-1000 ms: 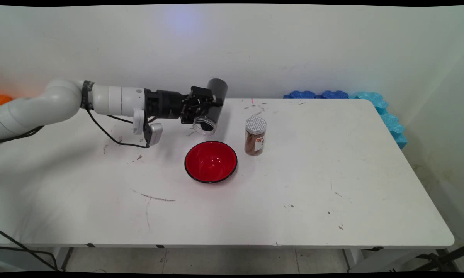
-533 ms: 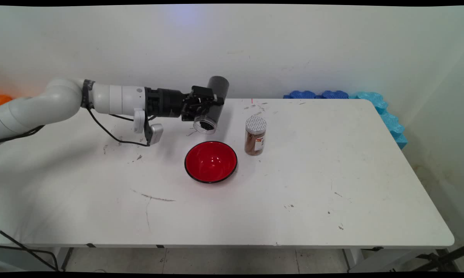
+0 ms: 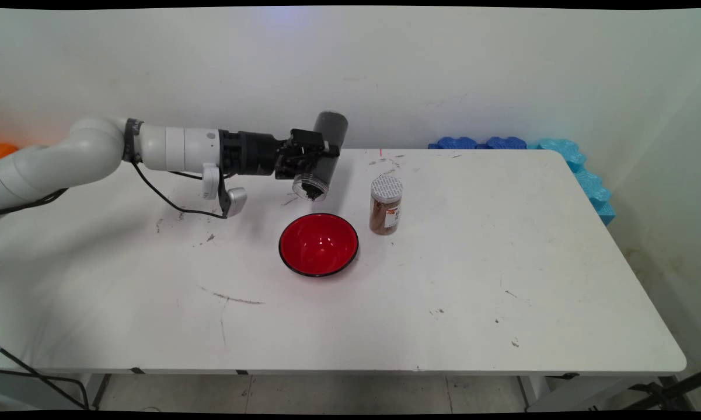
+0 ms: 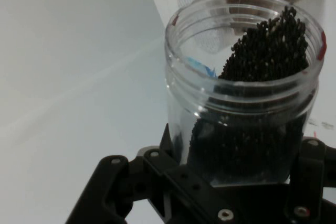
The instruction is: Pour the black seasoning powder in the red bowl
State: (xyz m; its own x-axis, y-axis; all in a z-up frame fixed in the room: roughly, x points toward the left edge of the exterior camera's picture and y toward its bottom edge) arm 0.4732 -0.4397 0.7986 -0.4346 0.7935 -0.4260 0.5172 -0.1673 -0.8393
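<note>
above table's far side, gripper [image 3: 310, 156] clamps open jar [image 3: 321, 156] of black seeds [image 4: 265, 51], mouth tipped down behind red bowl [image 3: 318, 244]. since last second, jar rose slightly, seeds slid to rim. brown spice jar [image 3: 385, 205] beside bowl.

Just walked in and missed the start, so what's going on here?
The robot's hand grips an open clear jar of small black grains, tipped mouth-down above and just behind the red bowl. The grains have slid to the jar's mouth; the bowl looks empty. A lidded jar of brown powder stands upright beside the bowl.
</note>
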